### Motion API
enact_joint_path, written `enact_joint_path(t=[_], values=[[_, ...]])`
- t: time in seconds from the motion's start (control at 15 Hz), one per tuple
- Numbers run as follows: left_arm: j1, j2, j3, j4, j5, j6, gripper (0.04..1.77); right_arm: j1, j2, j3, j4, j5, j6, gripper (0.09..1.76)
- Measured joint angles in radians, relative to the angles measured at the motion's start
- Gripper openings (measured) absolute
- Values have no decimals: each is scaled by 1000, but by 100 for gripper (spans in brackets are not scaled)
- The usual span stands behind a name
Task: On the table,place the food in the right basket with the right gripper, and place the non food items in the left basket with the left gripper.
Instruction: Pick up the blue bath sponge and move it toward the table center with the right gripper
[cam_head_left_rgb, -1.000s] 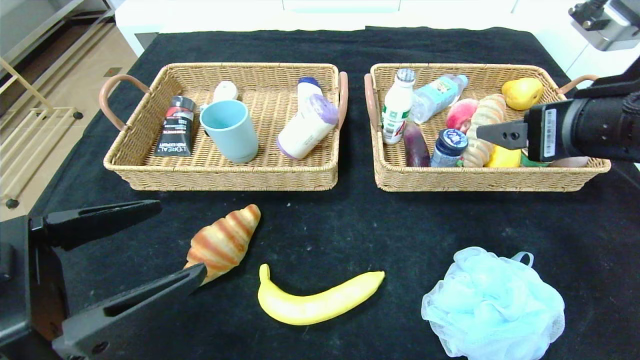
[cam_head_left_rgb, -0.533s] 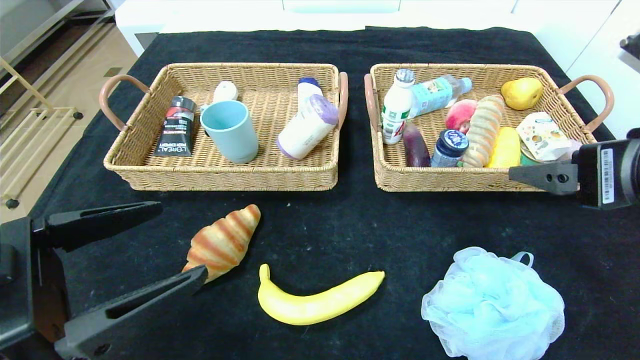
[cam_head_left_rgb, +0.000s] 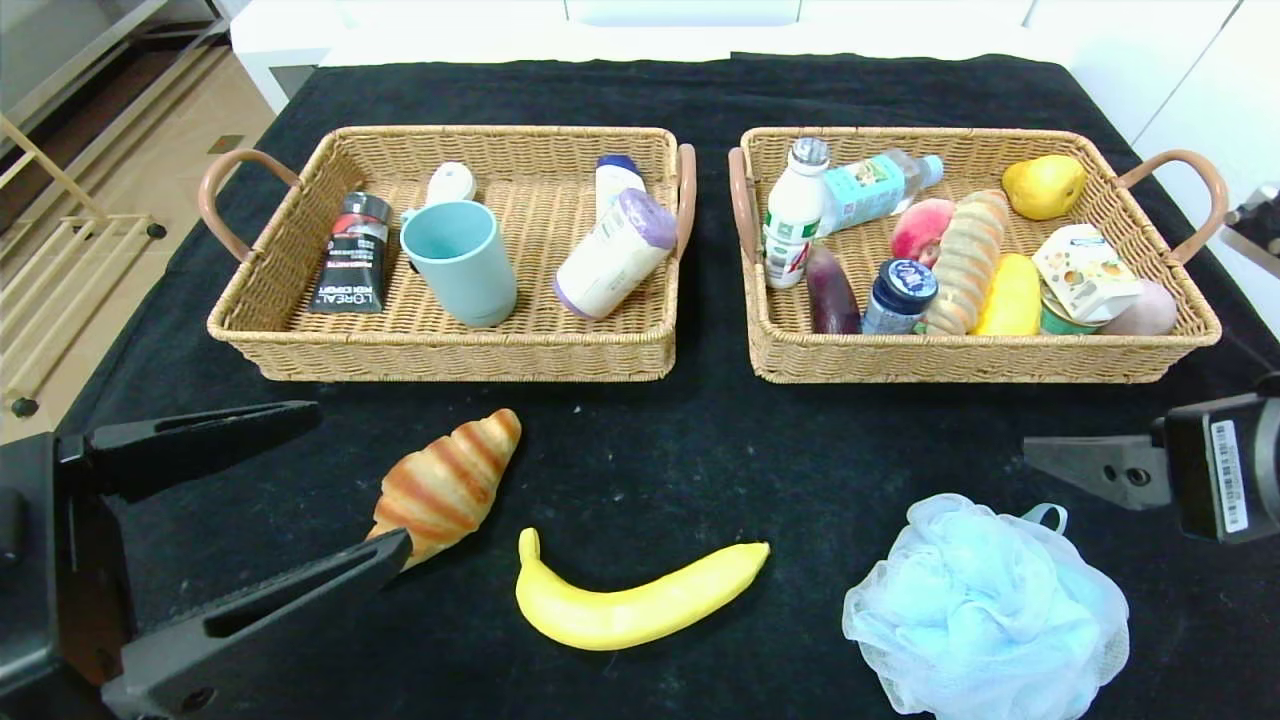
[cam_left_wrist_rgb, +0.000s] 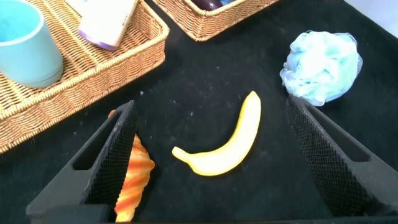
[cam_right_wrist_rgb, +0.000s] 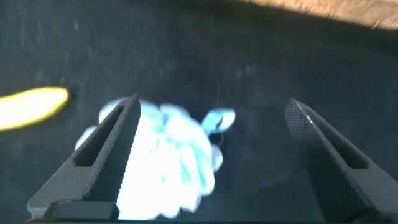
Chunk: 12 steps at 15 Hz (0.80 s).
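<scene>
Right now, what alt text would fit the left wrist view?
Between the open left gripper, a banana lies on the black cloth, with a croissant behind one of the fingers. A blue bath sponge sits farther off, near two wicker baskets.

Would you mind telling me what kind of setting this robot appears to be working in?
Probably an indoor lab or test room set up for sorting practice: a table under a black cloth, two wicker baskets holding groceries and toiletries, and white cabinetry behind.
</scene>
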Motion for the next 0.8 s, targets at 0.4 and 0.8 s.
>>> enact_joint_path(t=[0.4,0.8], values=[[1,-1,0,-5,0,-11,172,66,4,124,-5,30,64,170],[1,-2,0,-6,0,0,172,126,86,172,-30,59,143,170]])
